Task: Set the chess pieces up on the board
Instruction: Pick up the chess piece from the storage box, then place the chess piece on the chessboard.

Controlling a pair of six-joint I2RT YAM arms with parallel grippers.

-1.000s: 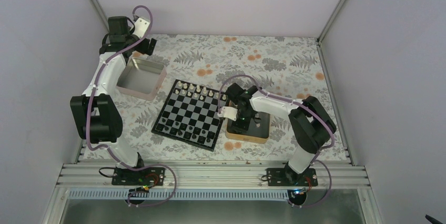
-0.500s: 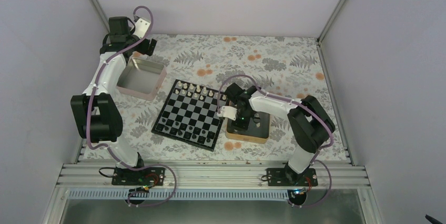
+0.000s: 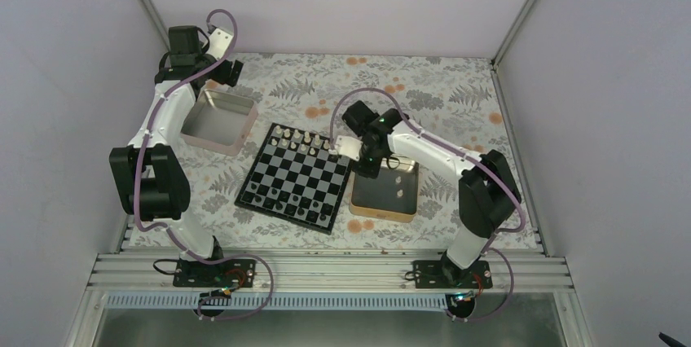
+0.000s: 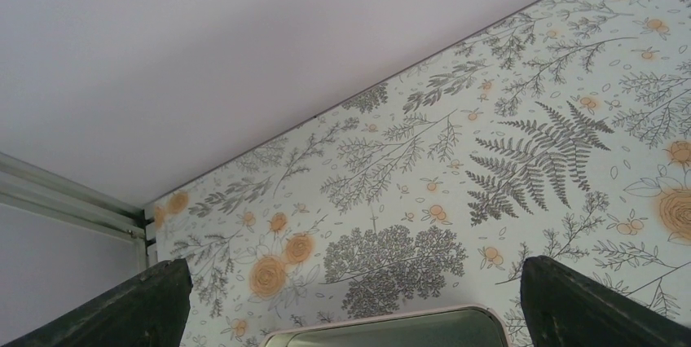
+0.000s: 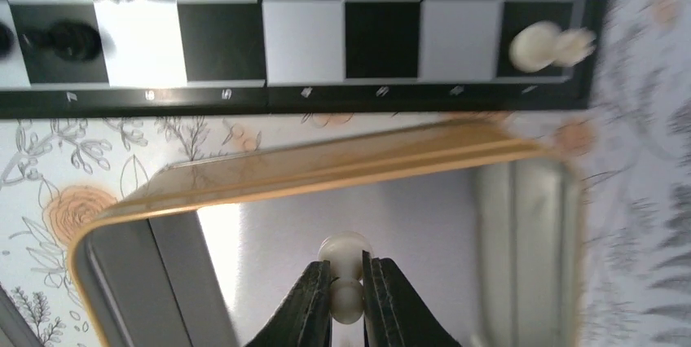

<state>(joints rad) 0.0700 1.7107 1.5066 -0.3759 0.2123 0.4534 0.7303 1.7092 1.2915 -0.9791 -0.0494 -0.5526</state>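
Note:
The board [image 3: 297, 176] lies mid-table, with white chess pieces [image 3: 303, 140] along its far rows and dark ones along the near rows. My right gripper [image 5: 347, 282] is shut on a small white pawn [image 5: 345, 253], held above the gold tin [image 5: 326, 166] near the board's right edge [image 5: 326, 99]. In the top view the right gripper [image 3: 367, 164] hangs over the gold tin's [image 3: 383, 213] far left corner. Two white pieces [image 3: 398, 184] lie in that tin. My left gripper [image 4: 350, 302] is open and empty, above the far edge of the pinkish tin [image 4: 383, 329].
The pinkish silver tin [image 3: 217, 121] sits left of the board, under the left arm. White pieces [image 5: 550, 44] stand at the board's corner in the right wrist view. The floral cloth [image 3: 407, 86] covers the table; walls close it in on three sides.
My right gripper has risen out of the gold tin and moved toward the far left, nearer the board, carrying the white pawn. The left arm has not moved.

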